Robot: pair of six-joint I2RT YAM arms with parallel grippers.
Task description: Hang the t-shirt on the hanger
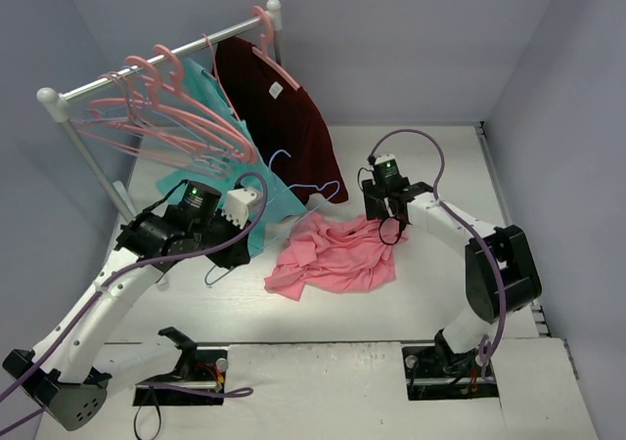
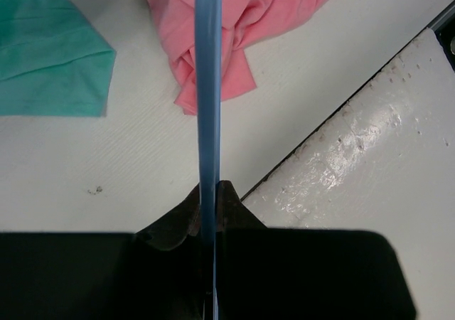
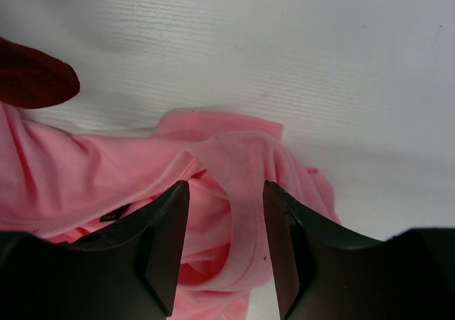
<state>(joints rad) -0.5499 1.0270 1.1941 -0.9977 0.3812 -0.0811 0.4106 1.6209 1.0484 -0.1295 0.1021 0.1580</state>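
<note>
Step in hand: getting a hold on the t-shirt so it can go onto the hanger

Left gripper clamped on the hanger's thin blue bar, held above the table, just left of the shirt

Right gripper down at the shirt's far-right edge, jaws apart, nothing pinched; a raised fold, likely the neckband, lies between my fingers

Shirt lies heaped mid-table, not on the hanger

Next, I judge: pinch that fold, lift to open the neck, bring the hanger's end toward it
</note>
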